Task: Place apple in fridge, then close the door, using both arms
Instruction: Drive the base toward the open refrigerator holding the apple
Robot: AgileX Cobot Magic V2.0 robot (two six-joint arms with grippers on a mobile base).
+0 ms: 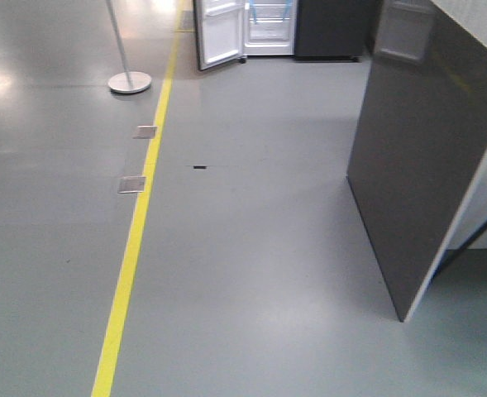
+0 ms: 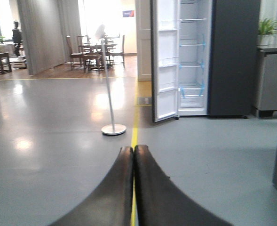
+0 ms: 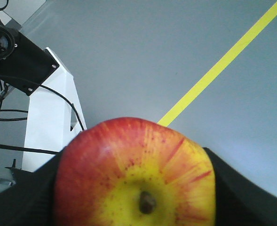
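Note:
A red apple [image 3: 133, 176] with a yellow patch round its stem fills the bottom of the right wrist view, and my right gripper [image 3: 134, 188] is shut on it, a black finger on each side. My left gripper [image 2: 133, 149] is shut with nothing in it, its black fingers pressed together. Far ahead stands the dark fridge [image 2: 232, 56] [image 1: 330, 29], its white shelved interior showing. Its door [image 2: 165, 61] [image 1: 220, 31] stands swung open on the left, white liner facing me. Neither gripper shows in the front view.
A yellow floor line [image 1: 140, 215] [image 2: 135, 127] runs toward the fridge. A post on a round base [image 1: 129, 81] [image 2: 113, 128] stands left of the line. A tall dark panel [image 1: 417, 165] stands close on the right. Two floor plates [image 1: 132, 184] lie by the line.

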